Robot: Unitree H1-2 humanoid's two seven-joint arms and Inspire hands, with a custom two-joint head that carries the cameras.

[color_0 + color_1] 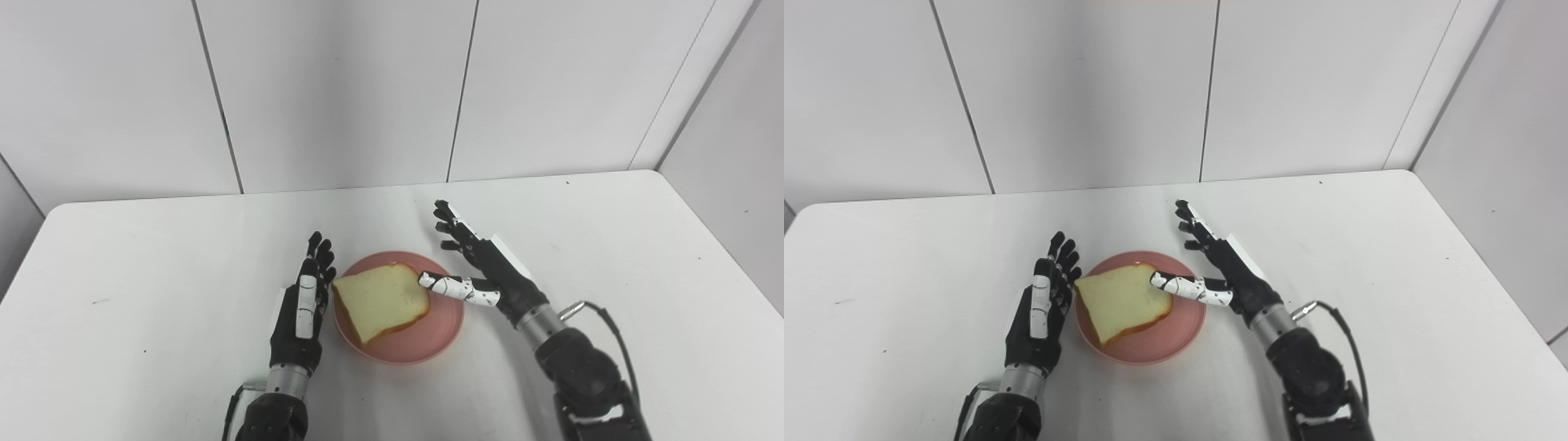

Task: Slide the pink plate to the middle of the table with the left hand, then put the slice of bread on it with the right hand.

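Note:
A pink plate [429,337] stands near the middle of the white table, toward the front. A slice of bread [380,300] lies on it, its left corner reaching over the plate's left rim. My left hand [303,306] is open, fingers straight, right beside the plate's left rim and next to the bread's corner. My right hand [484,269] is open at the plate's right rim, fingers spread and raised, thumb reaching over the rim near the bread's right edge. It holds nothing. The scene also shows in the right eye view: plate [1157,343], bread [1121,300].
The white table [153,257] is backed by white wall panels. Its back edge and rounded right corner are in view. A cable runs from my right wrist [603,318].

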